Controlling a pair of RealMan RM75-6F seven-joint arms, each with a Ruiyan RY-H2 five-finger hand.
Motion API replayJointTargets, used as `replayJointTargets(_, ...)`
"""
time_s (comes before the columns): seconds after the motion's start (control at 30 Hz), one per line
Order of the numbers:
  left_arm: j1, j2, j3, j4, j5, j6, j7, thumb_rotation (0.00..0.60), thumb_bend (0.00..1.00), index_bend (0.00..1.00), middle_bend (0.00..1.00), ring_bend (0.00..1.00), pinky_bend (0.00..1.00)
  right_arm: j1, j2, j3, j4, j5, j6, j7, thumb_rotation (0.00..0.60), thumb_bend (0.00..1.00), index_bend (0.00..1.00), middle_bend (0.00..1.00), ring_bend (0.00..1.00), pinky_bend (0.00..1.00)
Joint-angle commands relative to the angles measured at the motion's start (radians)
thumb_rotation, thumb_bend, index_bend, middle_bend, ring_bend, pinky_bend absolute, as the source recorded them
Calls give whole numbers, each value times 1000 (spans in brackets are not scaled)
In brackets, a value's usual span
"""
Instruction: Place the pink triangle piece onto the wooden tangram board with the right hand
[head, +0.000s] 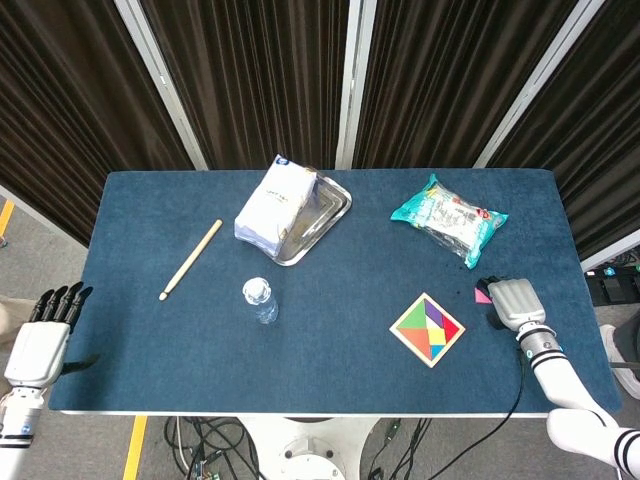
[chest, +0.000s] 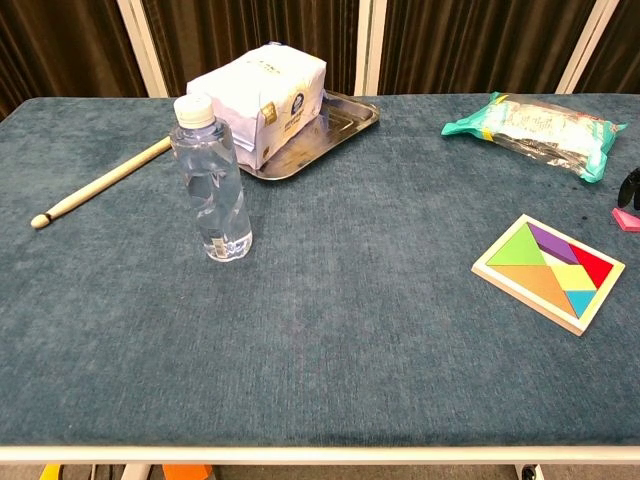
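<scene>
The pink triangle piece (head: 481, 296) lies flat on the blue cloth near the table's right edge; it also shows at the right border of the chest view (chest: 627, 219). My right hand (head: 512, 300) hovers right beside it, its dark fingertips (chest: 631, 184) reaching over the piece's near corner, and nothing is lifted. The wooden tangram board (head: 409, 349) (chest: 524, 297), filled with coloured pieces, sits a short way left of the triangle. My left hand (head: 40, 342) hangs off the table's left side, fingers spread and empty.
A teal snack packet (head: 448, 220) lies behind the triangle. A water bottle (head: 259, 298) stands mid-left. A wooden drumstick (head: 190, 260) lies at the left. A white bag (head: 275, 203) rests on a metal tray (head: 334, 207) at the back.
</scene>
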Motion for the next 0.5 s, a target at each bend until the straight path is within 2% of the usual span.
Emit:
replayJointTargets(0.03, 0, -1, 1, 2, 0, -1, -1, 600, 0, 45, 7, 0, 70, 2, -3, -1, 2, -4, 4, 6, 600, 261, 265, 312, 632, 754)
replayJointTargets(0.5, 1, -5, 2, 7, -3, -2, -5, 600, 0, 45, 7, 0, 70, 12, -4, -17, 8, -6, 3, 24, 600, 267, 233, 327, 632, 754)
